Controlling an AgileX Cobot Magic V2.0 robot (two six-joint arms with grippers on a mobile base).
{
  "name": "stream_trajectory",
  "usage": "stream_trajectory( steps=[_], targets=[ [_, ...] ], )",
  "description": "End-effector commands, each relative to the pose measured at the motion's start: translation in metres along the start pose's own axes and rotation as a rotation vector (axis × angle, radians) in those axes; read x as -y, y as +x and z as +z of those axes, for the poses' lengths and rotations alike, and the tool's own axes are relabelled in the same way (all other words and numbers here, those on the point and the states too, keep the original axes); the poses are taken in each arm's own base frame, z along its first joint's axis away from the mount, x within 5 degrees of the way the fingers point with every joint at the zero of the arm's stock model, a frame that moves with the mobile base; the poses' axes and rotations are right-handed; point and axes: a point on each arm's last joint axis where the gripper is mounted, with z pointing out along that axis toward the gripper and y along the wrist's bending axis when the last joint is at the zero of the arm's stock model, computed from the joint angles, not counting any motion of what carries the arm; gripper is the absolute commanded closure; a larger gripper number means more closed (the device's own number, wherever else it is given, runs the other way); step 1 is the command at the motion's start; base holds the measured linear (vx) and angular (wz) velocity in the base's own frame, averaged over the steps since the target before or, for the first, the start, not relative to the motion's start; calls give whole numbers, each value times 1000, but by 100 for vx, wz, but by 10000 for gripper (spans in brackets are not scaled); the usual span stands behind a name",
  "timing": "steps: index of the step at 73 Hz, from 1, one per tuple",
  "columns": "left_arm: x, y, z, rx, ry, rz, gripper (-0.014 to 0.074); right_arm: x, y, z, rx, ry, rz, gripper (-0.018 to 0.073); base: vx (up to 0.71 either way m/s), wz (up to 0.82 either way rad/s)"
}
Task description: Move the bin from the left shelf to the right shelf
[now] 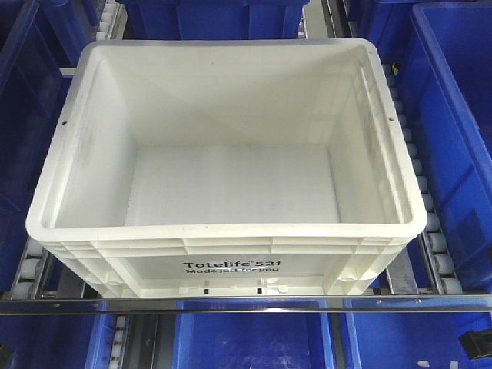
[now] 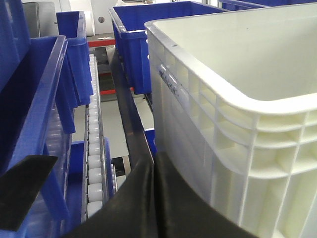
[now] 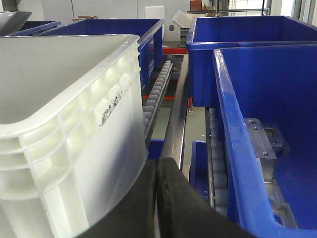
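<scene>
The bin [image 1: 223,231], a large white tote with "Totelife 521" printed on its near side, sits empty on the roller shelf in the middle of the front view. My left gripper [image 2: 154,171] is shut with nothing in it, low beside the bin's [image 2: 237,148] left wall, near its front corner. On the opposite side my right gripper [image 3: 156,168] is also shut and empty, out in front of the right front corner of the bin [image 3: 64,148], with a gap between them. The tips of both grippers show at the lower corners of the front view.
Blue bins flank the white one at left [image 1: 23,100] and right [image 1: 453,115], with others behind [image 1: 207,19] and on the level below [image 1: 246,338]. Roller tracks [image 1: 419,177] run along both sides. A metal rail [image 1: 246,304] crosses the shelf front.
</scene>
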Motion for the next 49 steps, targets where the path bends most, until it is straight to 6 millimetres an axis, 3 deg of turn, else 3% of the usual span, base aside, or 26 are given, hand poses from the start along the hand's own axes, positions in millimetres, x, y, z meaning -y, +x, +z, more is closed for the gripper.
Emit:
stream_trajectory(
  steps=[1, 49],
  targets=[
    [-1, -14, -2, 107, -5, -4, 603, 0, -1, 0, 64, 6, -4, 567, 0, 0],
    [-1, -14, -2, 107, -5, -4, 603, 0, -1, 0, 64, 6, -4, 567, 0, 0]
  ],
)
